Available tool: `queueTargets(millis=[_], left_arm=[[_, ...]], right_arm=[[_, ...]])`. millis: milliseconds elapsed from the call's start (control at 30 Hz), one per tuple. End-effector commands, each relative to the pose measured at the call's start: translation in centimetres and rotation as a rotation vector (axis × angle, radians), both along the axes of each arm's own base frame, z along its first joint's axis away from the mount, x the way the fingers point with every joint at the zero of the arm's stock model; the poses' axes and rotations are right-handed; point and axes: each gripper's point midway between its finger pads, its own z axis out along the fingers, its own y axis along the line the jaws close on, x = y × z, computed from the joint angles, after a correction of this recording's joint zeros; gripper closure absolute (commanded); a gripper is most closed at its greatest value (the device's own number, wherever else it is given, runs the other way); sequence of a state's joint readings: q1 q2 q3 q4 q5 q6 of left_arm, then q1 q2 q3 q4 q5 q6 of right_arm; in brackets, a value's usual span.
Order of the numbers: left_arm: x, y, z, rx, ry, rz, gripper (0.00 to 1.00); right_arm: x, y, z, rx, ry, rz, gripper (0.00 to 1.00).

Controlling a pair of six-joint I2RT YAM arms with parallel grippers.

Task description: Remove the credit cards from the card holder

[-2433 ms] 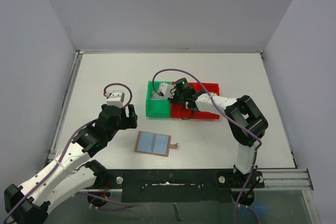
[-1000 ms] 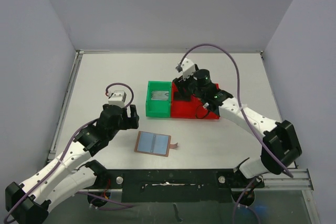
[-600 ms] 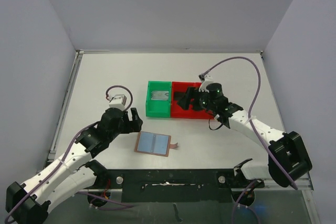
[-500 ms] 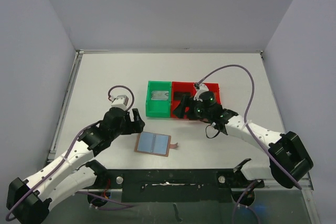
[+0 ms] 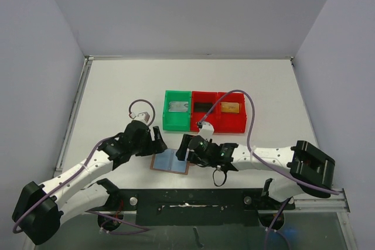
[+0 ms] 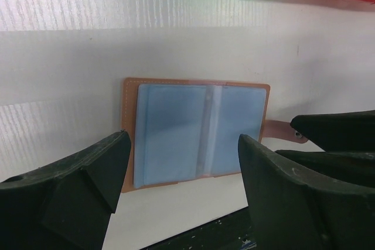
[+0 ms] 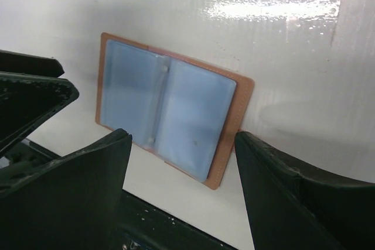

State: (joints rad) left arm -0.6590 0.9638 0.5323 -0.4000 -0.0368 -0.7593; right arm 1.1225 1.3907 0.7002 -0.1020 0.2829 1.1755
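Observation:
The card holder (image 5: 169, 161) lies open near the table's front edge, tan leather with blue clear sleeves (image 6: 196, 133) (image 7: 170, 106); no card shows in the sleeves. A silver-grey card (image 5: 177, 108) lies in the green bin. A black card (image 5: 203, 107) and a gold-tan card (image 5: 229, 108) lie in the red bin's two compartments. My left gripper (image 5: 159, 141) (image 6: 181, 191) is open and empty just above the holder's left end. My right gripper (image 5: 181, 150) (image 7: 181, 185) is open and empty above its right end.
The green bin (image 5: 170, 123) and the red bin (image 5: 227, 127) stand side by side behind the holder. The holder's strap tab (image 6: 281, 128) points right. The black front rail (image 5: 187, 194) runs just in front of the holder. Each wrist view shows the other gripper's fingers.
My right arm has swung from the bins down to the holder's right side. My left gripper has moved right and forward to the holder's left side. The holder has not moved.

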Motion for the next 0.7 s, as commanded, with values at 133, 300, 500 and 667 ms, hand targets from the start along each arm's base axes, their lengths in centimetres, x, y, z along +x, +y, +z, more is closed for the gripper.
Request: queueTargets(millis=[133,300,500,667], left_arm=[[0.6,-1.0,1.0,-0.063,-0.027,0.004,0.28],[0.1,-0.9,0.1,-0.060,0.004,0.000,0.29],[-0.5,-1.6,-1.1,-0.083,0.047,-0.023,0.31],[-1.3,-2.0,-2.3,-0.079,0.103,-0.052,0.35]], right_arm=[[1.1,1.2,1.4,0.036,-0.029,-0.100,0.31],[0.8,1.4,1.0,0.052,-0.009,-0.105,0.37],[0.2,1.4,0.5,0.073,0.026,-0.107,0.40],[-0.3,2.0,0.1,0.112,0.051,-0.092,0.44]])
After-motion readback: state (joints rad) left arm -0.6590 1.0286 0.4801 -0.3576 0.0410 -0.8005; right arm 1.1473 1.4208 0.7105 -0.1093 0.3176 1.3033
